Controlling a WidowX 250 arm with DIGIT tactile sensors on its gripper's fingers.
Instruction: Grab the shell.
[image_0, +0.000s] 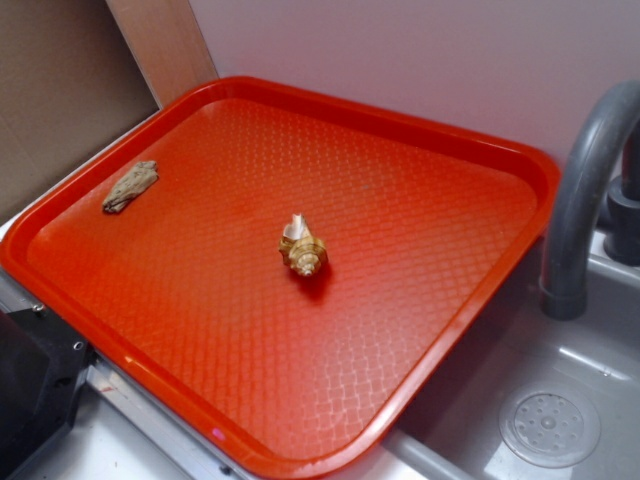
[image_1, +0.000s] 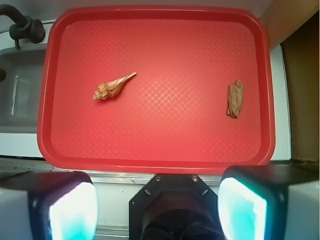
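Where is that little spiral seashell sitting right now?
The small tan-and-cream spiral shell lies alone near the middle of the red plastic tray, well apart from the flat grey-brown rough piece, on the side nearer the grey faucet.

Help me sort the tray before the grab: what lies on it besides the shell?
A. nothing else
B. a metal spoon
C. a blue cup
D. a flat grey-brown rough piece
D: on the red tray, a flat grey-brown rough piece lies well apart from the shell.
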